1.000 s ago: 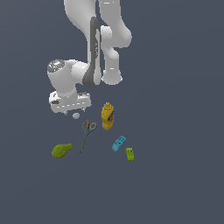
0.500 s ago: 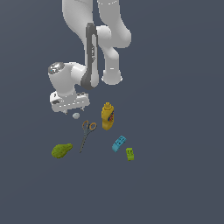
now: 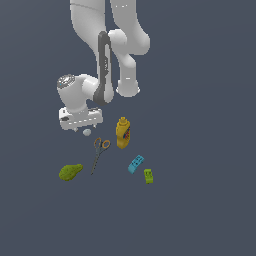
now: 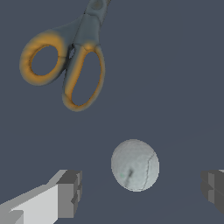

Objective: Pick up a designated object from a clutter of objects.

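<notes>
Lower than before, tool (image 4: 140, 192) straddles grey ball (image 4: 134, 165), fingers spread.

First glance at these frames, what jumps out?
The big white arm fills the upper part of the exterior view, its gripper low over the tiny grey ball. In the wrist view that ball sits between the open jaws, untouched, with the orange-handled scissors just beyond. The yellow bottle stands upright to the exterior view's right of the ball.
</notes>
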`<state>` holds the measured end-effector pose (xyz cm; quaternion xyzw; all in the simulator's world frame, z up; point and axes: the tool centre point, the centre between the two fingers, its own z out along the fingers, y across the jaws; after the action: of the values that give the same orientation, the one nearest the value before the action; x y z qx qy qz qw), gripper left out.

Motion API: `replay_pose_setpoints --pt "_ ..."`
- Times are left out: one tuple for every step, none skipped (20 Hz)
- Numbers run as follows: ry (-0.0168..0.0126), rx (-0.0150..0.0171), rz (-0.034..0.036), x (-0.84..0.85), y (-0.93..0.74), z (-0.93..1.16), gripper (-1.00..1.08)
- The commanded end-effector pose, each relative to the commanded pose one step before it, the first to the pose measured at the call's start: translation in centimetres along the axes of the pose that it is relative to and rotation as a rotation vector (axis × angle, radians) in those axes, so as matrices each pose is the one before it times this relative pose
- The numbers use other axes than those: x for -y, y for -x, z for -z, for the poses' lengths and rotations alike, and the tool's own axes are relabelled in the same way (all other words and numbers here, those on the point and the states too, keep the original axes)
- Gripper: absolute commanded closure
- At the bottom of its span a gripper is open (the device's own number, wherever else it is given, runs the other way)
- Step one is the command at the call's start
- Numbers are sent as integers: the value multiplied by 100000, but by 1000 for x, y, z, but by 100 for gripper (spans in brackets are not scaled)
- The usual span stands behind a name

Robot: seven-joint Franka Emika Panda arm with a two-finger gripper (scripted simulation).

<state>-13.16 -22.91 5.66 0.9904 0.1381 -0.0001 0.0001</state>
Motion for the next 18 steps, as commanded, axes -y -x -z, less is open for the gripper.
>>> replay_pose_setpoints --pt "-38 33 45 33 65 -1088 -92" --pt "6 -23 65 17 1 -475 -92" --pt "0 0 0 -7 17 -430 -92" --pt "0 0 0 -9 13 -376 -92" --pt "0 0 0 -9 10 -324 -92" --pt "16 -16 65 13 -14 -262 -92" --pt "0 0 0 -8 5 -222 -92" --pt "0 0 0 -7 3 -172 -92" --pt "0 0 0 -5 2 -123 -92" --pt "0 0 0 -3 1 -73 -92" --pt "0 0 0 -1 0 -24 -92" --pt "0 0 0 0 0 0 108" --pt "0 0 0 0 0 0 108" --pt "0 0 0 0 0 0 108" --pt "0 0 0 0 0 0 108" --pt "0 0 0 0 0 0 108" --pt "0 0 0 0 0 0 108" --pt "0 0 0 0 0 0 108"
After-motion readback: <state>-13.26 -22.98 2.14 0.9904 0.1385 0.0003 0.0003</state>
